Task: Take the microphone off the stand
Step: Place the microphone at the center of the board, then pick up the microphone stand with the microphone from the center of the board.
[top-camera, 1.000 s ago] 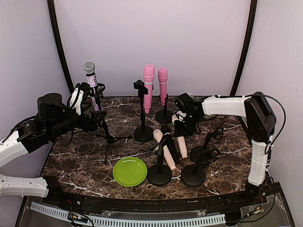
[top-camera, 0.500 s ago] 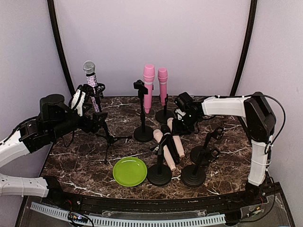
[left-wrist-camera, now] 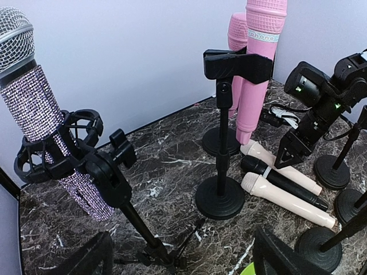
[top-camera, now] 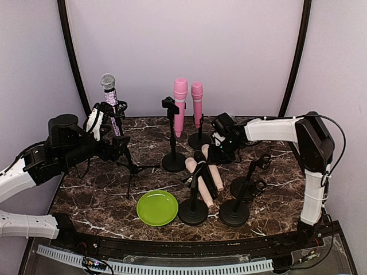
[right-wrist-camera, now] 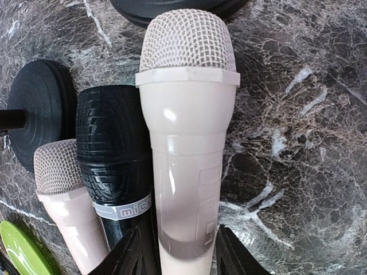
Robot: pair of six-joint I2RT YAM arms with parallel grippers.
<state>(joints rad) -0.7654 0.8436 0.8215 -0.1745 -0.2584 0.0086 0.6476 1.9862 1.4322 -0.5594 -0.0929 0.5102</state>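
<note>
A sparkly silver-headed microphone (top-camera: 112,109) (left-wrist-camera: 40,109) stands tilted in the black shock mount (left-wrist-camera: 57,149) of a tripod stand (top-camera: 129,163) at the left. My left gripper (top-camera: 117,148) (left-wrist-camera: 183,264) is open wide low around the tripod's pole, touching nothing. A beige microphone (right-wrist-camera: 186,143) (top-camera: 213,171) lies flat on the marble beside a black microphone (right-wrist-camera: 114,154) and a second beige one (right-wrist-camera: 60,189). My right gripper (top-camera: 218,150) (right-wrist-camera: 183,260) is open, its fingers either side of the first beige microphone's handle.
Two pink microphones (top-camera: 180,106) (top-camera: 196,103) stand in stands at the back. A clip stand (left-wrist-camera: 223,143) is in the middle. Several empty round-base stands (top-camera: 192,211) (top-camera: 234,212) and a green plate (top-camera: 157,207) sit near the front.
The right gripper and the beige microphone shifted slightly back and left, the microphone settling against the black one. The left arm barely moved.
</note>
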